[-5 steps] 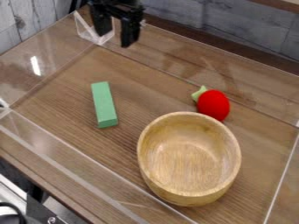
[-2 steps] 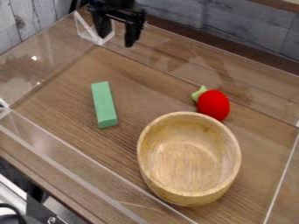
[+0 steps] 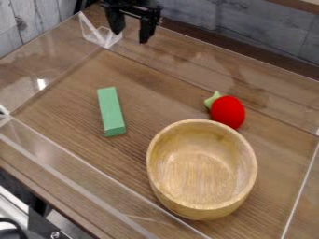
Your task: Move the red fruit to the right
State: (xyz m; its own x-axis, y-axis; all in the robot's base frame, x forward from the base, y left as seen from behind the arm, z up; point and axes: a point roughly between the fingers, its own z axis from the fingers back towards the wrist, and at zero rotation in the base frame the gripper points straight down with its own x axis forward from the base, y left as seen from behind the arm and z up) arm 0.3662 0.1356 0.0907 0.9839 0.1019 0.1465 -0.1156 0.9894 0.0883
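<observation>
Red fruit (image 3: 228, 113) lies with its green top pointing upper-left; fingers (image 3: 131, 32) spread wide, holding nothing.

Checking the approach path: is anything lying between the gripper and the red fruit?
No. In the camera view, only bare wooden tabletop separates the open gripper from the red fruit; the green block and wooden bowl sit off that line.

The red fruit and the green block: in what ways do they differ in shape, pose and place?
The red fruit is round with a small green leafy top; the green block is long, flat-sided and matt. The fruit sits close beside the wooden bowl, at its upper right; the block lies flat, well apart from the bowl, to its left. Both rest on the wooden table, untouched.
</observation>
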